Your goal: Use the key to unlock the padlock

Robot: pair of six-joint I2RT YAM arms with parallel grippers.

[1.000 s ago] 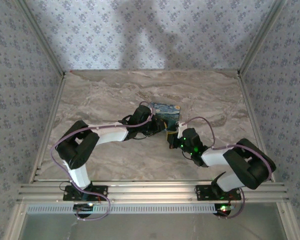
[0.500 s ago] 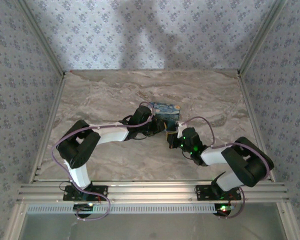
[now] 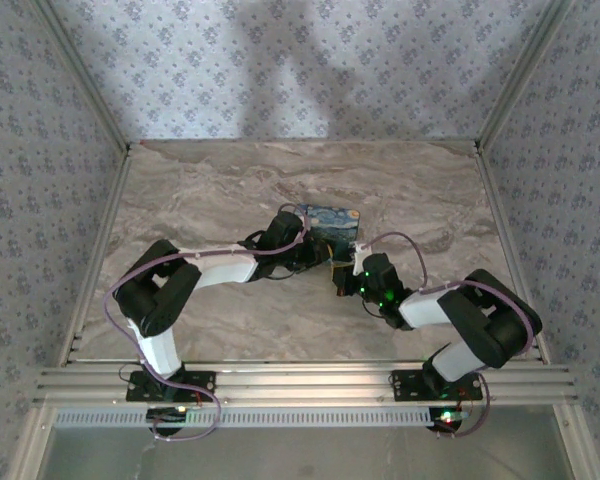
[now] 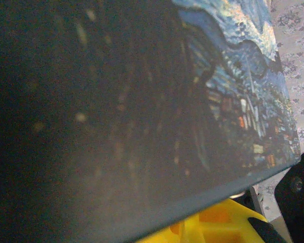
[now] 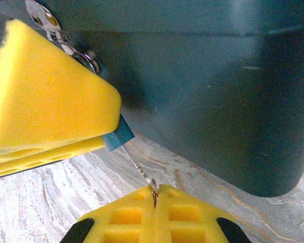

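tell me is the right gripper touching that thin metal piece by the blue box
Touching. The right wrist view shows the right gripper shut on the near end of the thin metal piece, with no gap.

Left arm [image 3: 215, 268] and right arm [image 3: 427, 306] look the same: white links, fat black joints, and a thin purple cable [image 3: 392, 237] looping along. Green lights [image 3: 380, 294] sit at the right arm's 10 o'clock end. The right end effector [image 5: 154, 194] has yellow waffle-grid fingers [image 5: 124, 216].

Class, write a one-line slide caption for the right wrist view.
Right claw shut on a thin metal strip beside the dark box, over the marble table.
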